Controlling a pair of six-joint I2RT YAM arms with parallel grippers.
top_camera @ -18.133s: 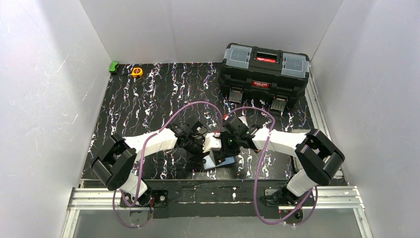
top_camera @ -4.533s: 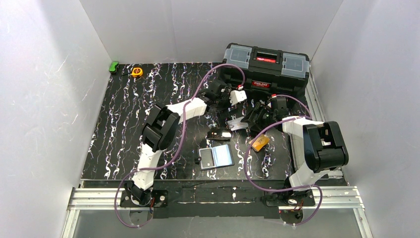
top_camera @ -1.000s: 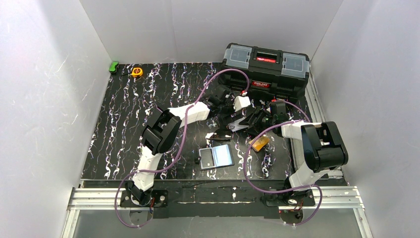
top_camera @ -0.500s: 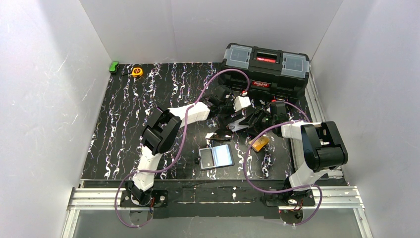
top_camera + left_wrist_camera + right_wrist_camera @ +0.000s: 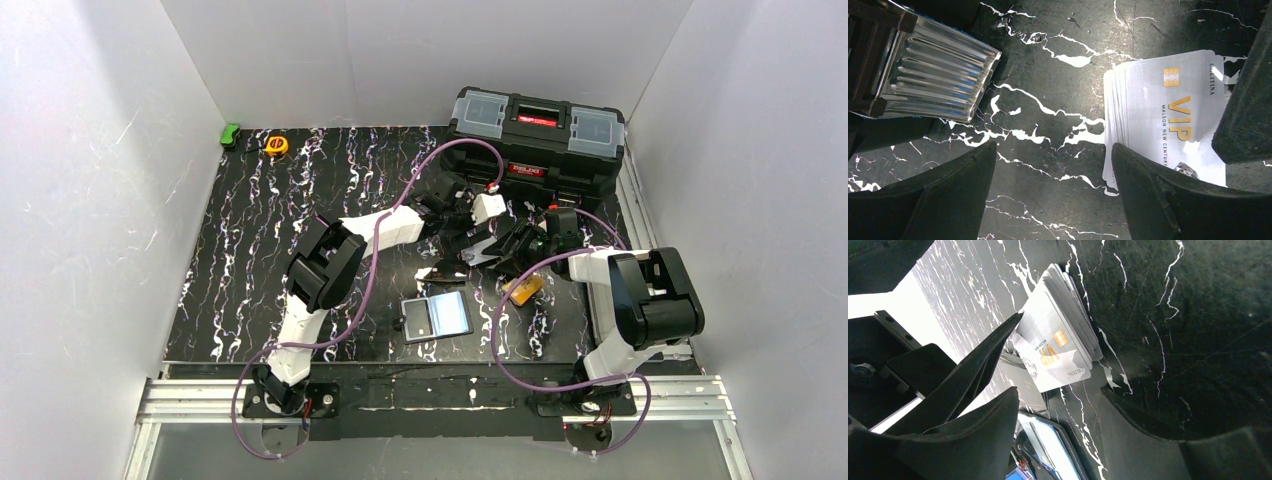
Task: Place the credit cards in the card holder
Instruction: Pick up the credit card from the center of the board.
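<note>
light: bright, even, overhead | glare: ribbed metal latch [image 5: 933,75] | blur: near fingers [image 5: 923,200] soft

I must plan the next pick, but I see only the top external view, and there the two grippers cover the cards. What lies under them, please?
Observer: The left wrist view shows a fanned stack of silver-grey plastic cards flat on the black marbled table; the top one bears VIP in gold.
Operator: Does the left gripper hold it?
Observer: No. The left gripper is open, bare table between its fingers, the stack by one fingertip.
Operator: And the right one?
Observer: In the right wrist view the stack lies beyond the open fingers of the right gripper, one fingertip at its edge; they do not clamp it.
</note>
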